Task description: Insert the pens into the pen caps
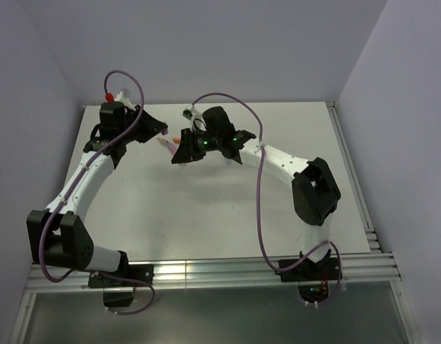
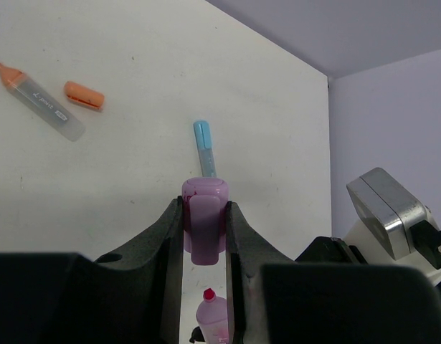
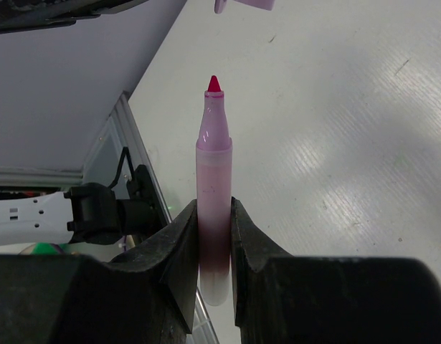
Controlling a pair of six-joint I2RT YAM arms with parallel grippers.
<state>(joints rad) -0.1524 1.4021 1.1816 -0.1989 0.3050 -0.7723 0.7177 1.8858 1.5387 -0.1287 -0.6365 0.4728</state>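
Left pincer [image 2: 204, 209] is clenched on the pink cap [image 2: 204, 188], holding it above the table [image 2: 277, 122]. Right pincer [image 3: 214, 215] grips the pink pen [image 3: 214, 165] by its barrel, with the red tip bare and pointing at the cap; a small gap separates tip and cap. On the table beyond the cap lies the blue pen [image 2: 204, 147]. Farther off, the orange cap [image 2: 84, 94] lies just beside the clear pen [image 2: 42, 100], not touching it, and the pen's orange tip is uncovered.
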